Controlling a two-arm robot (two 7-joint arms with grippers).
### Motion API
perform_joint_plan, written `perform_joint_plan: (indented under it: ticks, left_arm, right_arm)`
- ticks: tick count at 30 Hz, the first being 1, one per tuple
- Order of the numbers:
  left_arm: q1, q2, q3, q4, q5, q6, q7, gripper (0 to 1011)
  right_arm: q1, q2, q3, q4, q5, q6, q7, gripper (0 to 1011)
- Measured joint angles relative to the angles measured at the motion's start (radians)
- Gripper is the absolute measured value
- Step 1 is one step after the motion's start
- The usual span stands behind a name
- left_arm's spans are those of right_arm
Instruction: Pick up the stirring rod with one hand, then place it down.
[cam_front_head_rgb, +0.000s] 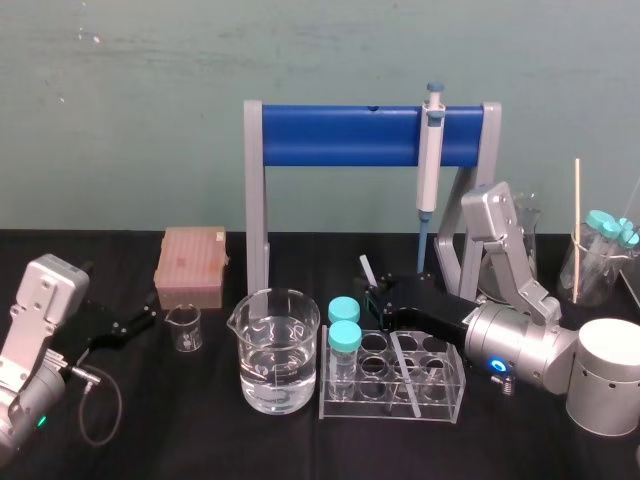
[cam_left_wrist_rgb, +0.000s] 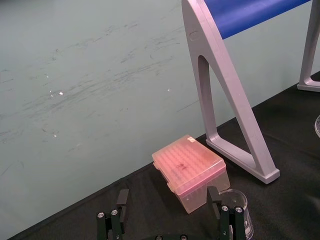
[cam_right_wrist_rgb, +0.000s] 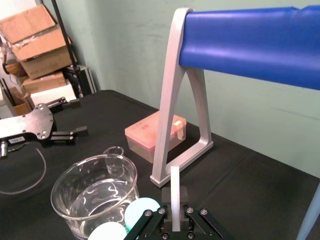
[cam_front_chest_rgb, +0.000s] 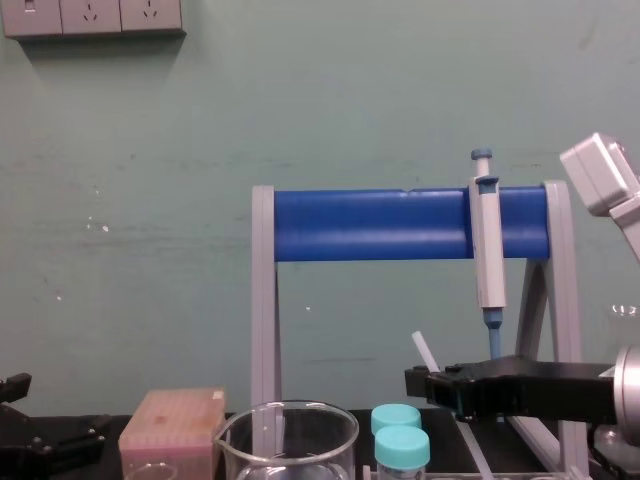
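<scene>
The stirring rod (cam_front_head_rgb: 368, 270) is a thin whitish stick leaning out of the clear tube rack (cam_front_head_rgb: 395, 385), its lower end down among the rack's holes. My right gripper (cam_front_head_rgb: 378, 298) reaches in from the right, level with the rack's back row, and is shut on the rod's upper part. In the right wrist view the rod (cam_right_wrist_rgb: 175, 185) rises straight up from between the pinched fingers of the right gripper (cam_right_wrist_rgb: 174, 220). From the chest its tip (cam_front_chest_rgb: 424, 352) pokes up above the black right gripper (cam_front_chest_rgb: 420, 382). My left gripper (cam_front_head_rgb: 140, 320) rests open at the far left, near the small beaker (cam_front_head_rgb: 184, 327).
A large beaker of water (cam_front_head_rgb: 273, 350) stands left of the rack, with two teal-capped tubes (cam_front_head_rgb: 344, 335) in the rack's left end. Behind stands the blue-barred pipette stand (cam_front_head_rgb: 340, 137) with a hanging pipette (cam_front_head_rgb: 431, 160). A pink tip box (cam_front_head_rgb: 193, 265) sits back left and glassware (cam_front_head_rgb: 590, 255) far right.
</scene>
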Motion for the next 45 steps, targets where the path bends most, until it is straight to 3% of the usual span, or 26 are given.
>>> perform_joint_plan:
  ticks: [6,18,26,31,34,45]
  left_arm:
    - [0.000,0.000,0.000,0.000,0.000,0.000,0.000,1000]
    - [0.000,0.000,0.000,0.000,0.000,0.000,0.000,1000]
    - [0.000,0.000,0.000,0.000,0.000,0.000,0.000,1000]
    - [0.000,0.000,0.000,0.000,0.000,0.000,0.000,1000]
    - [0.000,0.000,0.000,0.000,0.000,0.000,0.000,1000]
    - [0.000,0.000,0.000,0.000,0.000,0.000,0.000,1000]
  right_arm:
    - [-0.018,-0.006,0.018,-0.009,0.004,-0.043,0.003,67]
    - [-0.117,0.001,0.073,-0.079,-0.005,-0.247,0.029,67]
    - [-0.163,-0.008,0.129,-0.116,-0.003,-0.325,0.017,67]
    - [-0.169,-0.044,0.194,-0.146,0.093,-0.348,0.028,67]
    - [-0.167,-0.057,0.217,-0.161,0.123,-0.357,0.028,67]
    - [-0.158,-0.052,0.249,-0.187,0.119,-0.377,0.014,67]
